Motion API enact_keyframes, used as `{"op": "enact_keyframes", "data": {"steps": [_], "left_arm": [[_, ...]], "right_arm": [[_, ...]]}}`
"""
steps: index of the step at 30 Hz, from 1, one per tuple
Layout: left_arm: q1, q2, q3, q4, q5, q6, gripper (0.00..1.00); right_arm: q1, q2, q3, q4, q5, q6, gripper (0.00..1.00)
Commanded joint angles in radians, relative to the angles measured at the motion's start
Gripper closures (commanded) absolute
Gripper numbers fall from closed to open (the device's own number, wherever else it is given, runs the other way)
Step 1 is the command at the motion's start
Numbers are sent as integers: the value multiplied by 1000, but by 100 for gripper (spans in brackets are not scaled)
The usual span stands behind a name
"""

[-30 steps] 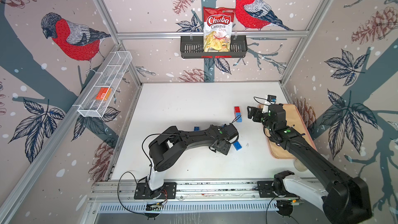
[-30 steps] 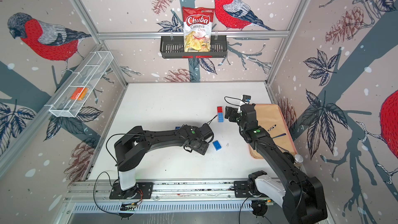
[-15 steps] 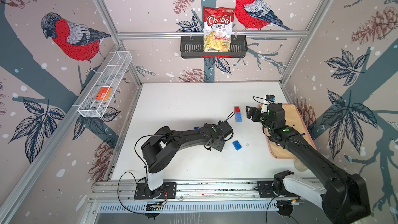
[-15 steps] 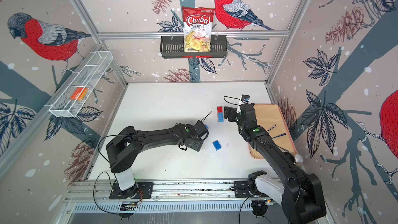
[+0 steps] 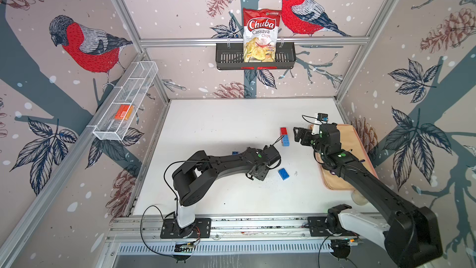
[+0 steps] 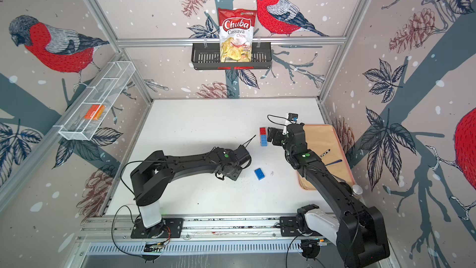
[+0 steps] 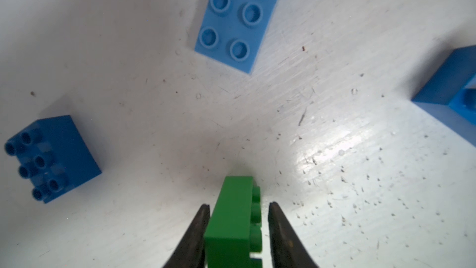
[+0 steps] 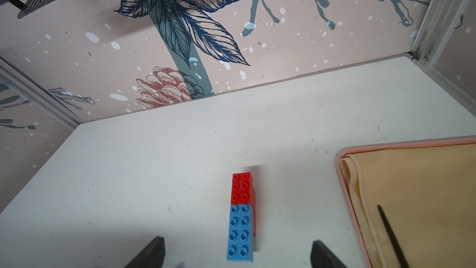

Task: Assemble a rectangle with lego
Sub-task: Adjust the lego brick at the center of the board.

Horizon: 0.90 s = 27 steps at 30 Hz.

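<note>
On the white surface [image 5: 219, 125], the left gripper [image 7: 238, 230] has its fingers [image 7: 195, 233] around a green brick [image 7: 235, 217], hidden in both top views, apparently touching. At the bottom of the right wrist view, the right gripper [image 8: 237, 253] fingers spread wide above the red-and-blue row [image 8: 242, 215], tips cropped.

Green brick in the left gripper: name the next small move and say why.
Probably finish closing. In the left wrist view the left gripper has its jaws either side of the green brick, which lies on its side; one looks in contact, while a thin gap shows at the studs. Then lift it toward the red and light blue bricks before the open right gripper.
</note>
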Motion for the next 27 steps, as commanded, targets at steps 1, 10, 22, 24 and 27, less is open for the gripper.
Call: {"op": "enact_keyframes", "data": {"steps": [1, 10, 22, 24, 27], "left_arm": [[0, 0, -5, -5, 22, 0, 63], [96, -138, -66, 173, 173, 76, 74], [466, -422, -197, 395, 791, 264, 76], [536, -449, -216, 419, 927, 271, 77], [613, -468, -223, 415, 1095, 282, 77]], "right_arm": [[-1, 2, 7, 20, -9, 5, 8], [-10, -26, -7, 48, -79, -36, 5], [133, -122, -214, 445, -295, -212, 6], [214, -121, -275, 584, -299, -286, 5], [317, -86, -353, 770, -297, -410, 2]]}}
